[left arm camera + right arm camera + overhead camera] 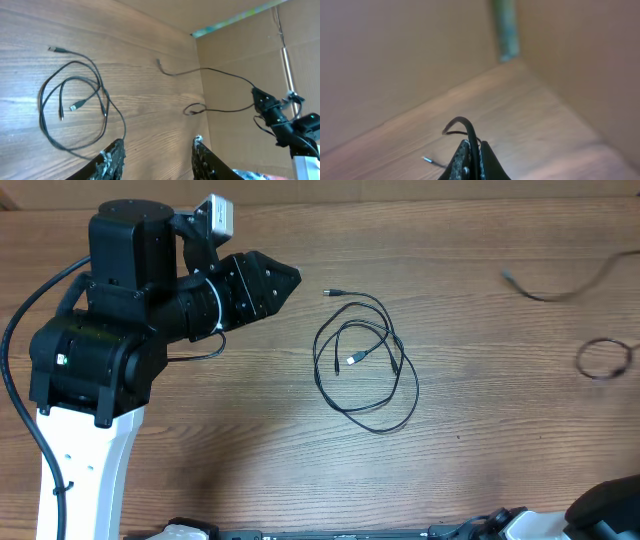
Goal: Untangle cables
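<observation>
A thin black cable [365,365] lies in loose overlapping loops at the table's middle, with both plug ends showing; it also shows in the left wrist view [75,100]. My left gripper [159,142] is open and empty, above the wood to the left of those loops [285,278]. A second dark cable [560,290] lies at the far right with a small loop [605,360]. My right gripper [474,150] is shut on this cable [469,127]. It is outside the overhead view. In the left wrist view the right gripper [256,94] holds the second cable [200,72] raised.
The table is brown wood [250,440]. A cardboard wall [235,55] stands along the table's right side, with a green strip in the corner [506,30]. The right arm's base [610,505] sits at the front right corner.
</observation>
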